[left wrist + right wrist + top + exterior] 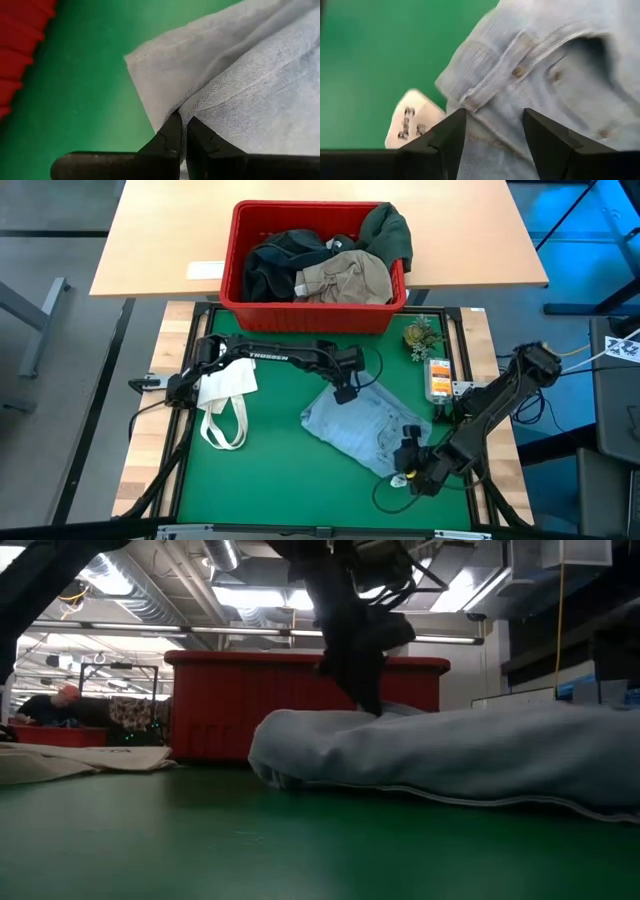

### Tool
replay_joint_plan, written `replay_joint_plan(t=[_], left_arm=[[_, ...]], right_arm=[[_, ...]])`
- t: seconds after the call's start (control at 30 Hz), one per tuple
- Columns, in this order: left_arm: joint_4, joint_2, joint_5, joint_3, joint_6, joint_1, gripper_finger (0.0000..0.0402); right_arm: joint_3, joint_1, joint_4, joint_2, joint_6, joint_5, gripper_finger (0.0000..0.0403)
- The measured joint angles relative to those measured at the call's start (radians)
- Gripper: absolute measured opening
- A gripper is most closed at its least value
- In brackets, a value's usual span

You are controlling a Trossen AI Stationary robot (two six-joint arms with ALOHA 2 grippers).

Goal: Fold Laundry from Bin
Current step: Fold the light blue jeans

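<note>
Jeans (pixel 365 428) lie crumpled on the green surface (pixel 270 470), in front of the red bin (pixel 312 312), which holds the remaining laundry (pixel 320 265): dark pieces, a khaki one and a dark green one draped over the rim.

Left claw (pixel 345 393) sits at the bin-side edge of the jeans, its fingers (pixel 172 132) pressed together on a fold of denim, as the left wrist view shows.

Right claw (pixel 410 470) hovers at the opposite, near end of the jeans, over the waistband with its rivets and a white tag (pixel 412 125); its fingers (pixel 450 135) are spread, with the cloth below them not gripped.

A white tote (pixel 222 398) lies apart on the left of the surface. A small plant (pixel 421 335) and an orange device (pixel 438 378) sit by the right edge.

Judged step: securing two ends of the jeans in order to spread them flat. To do it well, the right claw should descend onto the waistband seam, where the cloth is thick enough to hold, and take one layer's edge, not a bunched mass. The two claws should then lift only slightly and draw apart evenly, since a thin pinch such as the left one may slip under a sudden pull. The tag should be kept out of the grip.
</note>
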Motion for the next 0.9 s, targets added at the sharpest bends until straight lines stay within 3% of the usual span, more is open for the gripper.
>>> replay_joint_plan(t=[0.23,0.63,0.9], left_arm=[[0.104,0.000,-0.016,-0.071,0.000,0.021,0.0006],[0.237,0.000,-0.067,-0.179,0.062,0.040,0.0058],[0.222,0.000,-0.075,-0.140,0.063,0.042,0.0113]], right_arm=[[-0.011,-0.001,0.022,0.101,0.029,-0.051,0.0200],[-0.012,-0.001,0.038,0.112,0.027,-0.082,0.0200],[0.097,0.002,-0.144,0.061,0.028,-0.098,0.0200]])
